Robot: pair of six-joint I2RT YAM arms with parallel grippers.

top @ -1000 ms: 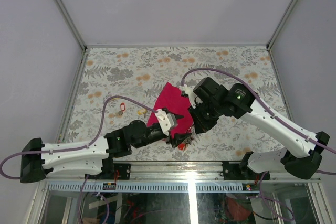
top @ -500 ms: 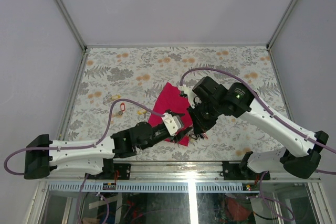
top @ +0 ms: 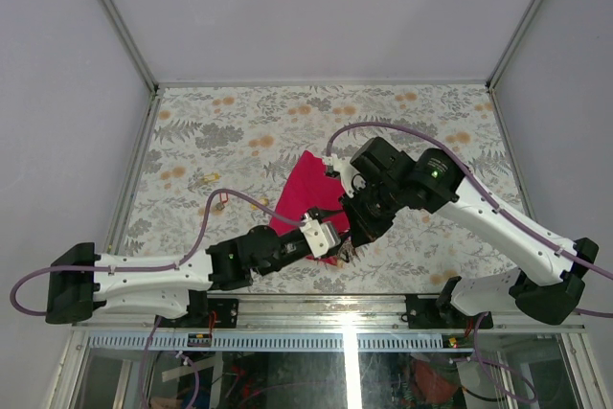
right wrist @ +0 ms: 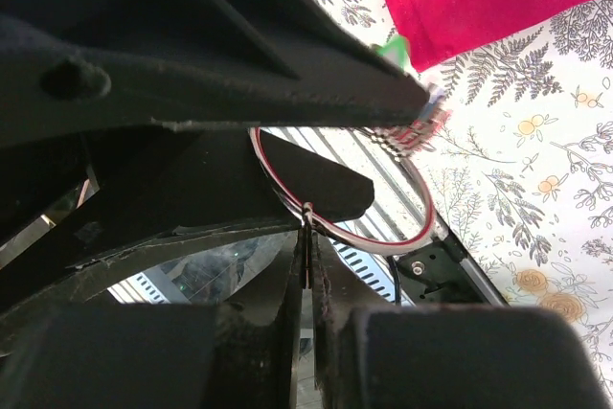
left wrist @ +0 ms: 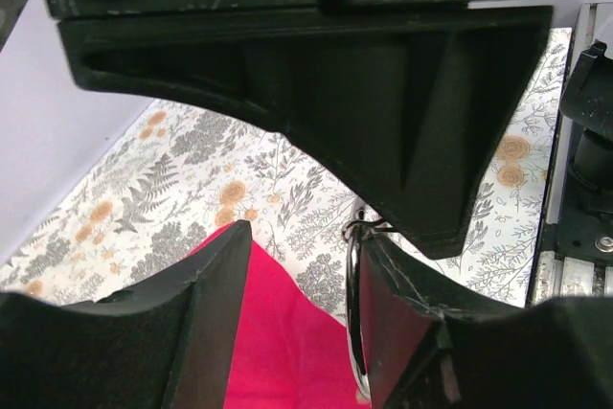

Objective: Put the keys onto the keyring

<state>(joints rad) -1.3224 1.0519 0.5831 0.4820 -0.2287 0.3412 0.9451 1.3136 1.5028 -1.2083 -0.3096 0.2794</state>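
Note:
My right gripper [right wrist: 308, 229] is shut on the keyring [right wrist: 388, 233], a thin silver ring held above the table near its front edge. The ring's bunch of keys and a green tag [right wrist: 395, 47] hangs at its far side. My left gripper [left wrist: 305, 237] stands open around the ring [left wrist: 354, 323], which lies edge-on against the inner face of its right finger [left wrist: 421, 323]. From above, the left gripper [top: 335, 242] and the right gripper [top: 357, 235] meet at the cloth's near corner. A single key with a red head [top: 219, 199] lies far to the left, partly crossed by a cable.
A magenta cloth [top: 308, 189] lies on the floral table [top: 287, 122] just behind both grippers. The left arm's purple cable [top: 239, 196] arcs over the table's left part. The table's metal front rail [top: 383, 299] runs close below the grippers.
My left arm has reached to the right, up to the right gripper, and its fingers have narrowed around the ring. The right gripper has stayed shut on the keyring, barely moving.

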